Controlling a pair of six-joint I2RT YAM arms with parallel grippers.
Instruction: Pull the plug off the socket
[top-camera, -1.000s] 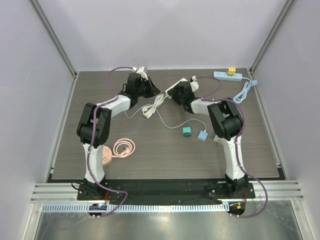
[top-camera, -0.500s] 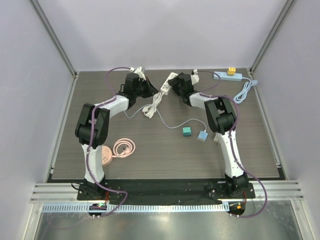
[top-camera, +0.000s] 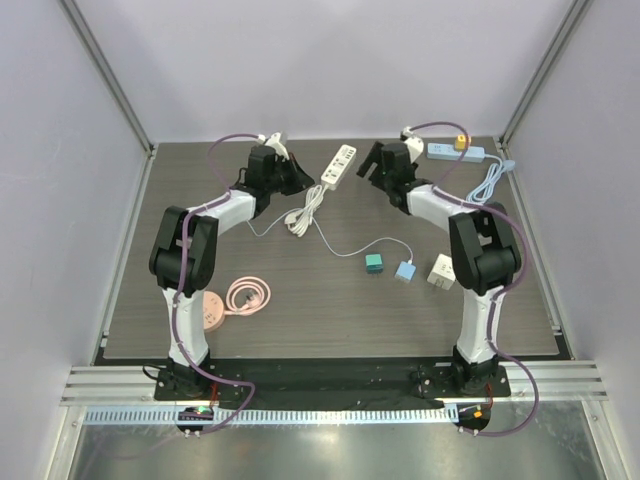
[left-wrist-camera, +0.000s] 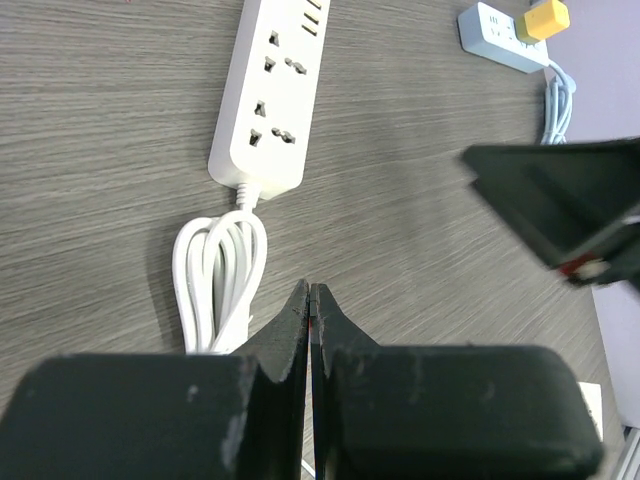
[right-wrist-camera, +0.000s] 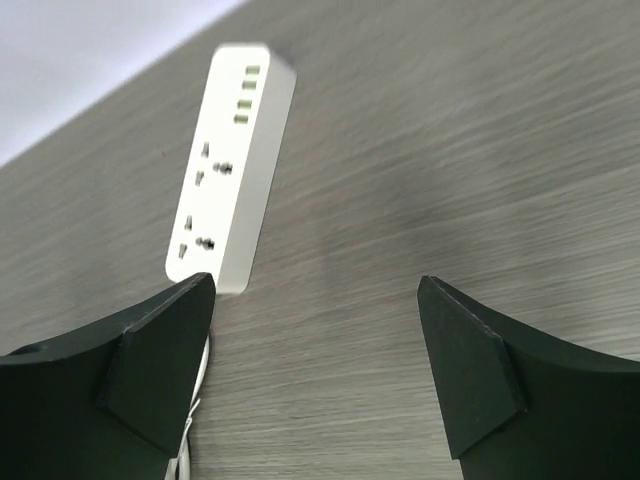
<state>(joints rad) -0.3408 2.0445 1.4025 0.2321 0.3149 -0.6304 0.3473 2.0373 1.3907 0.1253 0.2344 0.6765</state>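
Clearly left tool (left-wrist-camera: 311, 295) pinched closed on nothing, hiding pt of cord coil (left-wrist-camera: 222, 265); right tool (right-wrist-camera: 315, 288) spread wide, empty.

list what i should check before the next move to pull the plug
1. Right gripper open and empty: ok.
2. Left gripper open: not ok, its fingers are pressed together.
3. Left gripper pinching anything: no, it is empty.
4. White power strip flat on the table, sockets free of plugs: ok.
5. Yellow plug out of the blue power strip: not ok, it sits in the strip.
6. Either gripper at the yellow plug: not ok, both are by the white strip.
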